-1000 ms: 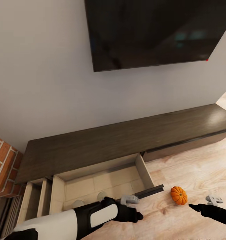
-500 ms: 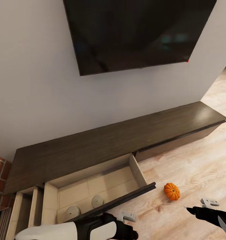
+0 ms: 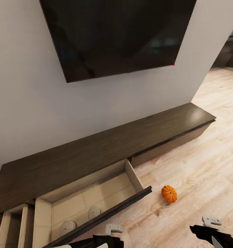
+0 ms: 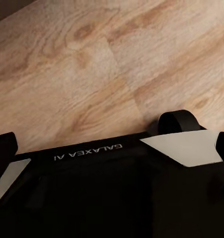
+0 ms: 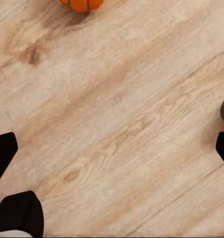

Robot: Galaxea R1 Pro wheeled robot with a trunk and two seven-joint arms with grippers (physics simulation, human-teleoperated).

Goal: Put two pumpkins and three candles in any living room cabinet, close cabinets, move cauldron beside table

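We find the long dark-brown cabinet (image 3: 106, 144) running along the wall beneath a wall-mounted television (image 3: 116, 34), with one wide drawer (image 3: 92, 196) pulled fully out over the wooden floor (image 3: 199, 165). Two grey candles (image 3: 94, 212) lie on the drawer's pale bottom, near its front panel and slightly apart from one another. A narrower compartment at the cabinet's left end also stands open; we cannot see what, if anything, it contains.

One pumpkin (image 3: 169, 194) sits on the floor just beyond the right corner of the open drawer front, clear of it and not touching. It is round, so no long axis constrains the approach.

The right gripper (image 3: 212, 234) is low in the head view, to the right of the pumpkin and nearer the robot. In the right wrist view its dark fingertips (image 5: 5, 153) stand wide apart at the picture's edges with bare floor between them, and the pumpkin (image 5: 81, 4) shows ahead along the fingers' line. We record it as spread wide and holding nothing.

The left gripper (image 3: 111, 237) is low in the head view, in front of the drawer front. Its wrist camera shows mainly the robot's own black casing and floor; we cannot tell its opening.

Our judgement: the right arm is the nearer and better aligned. The coming move turns on reaching forward and slightly leftward to the pumpkin, then carrying it left over the drawer front.
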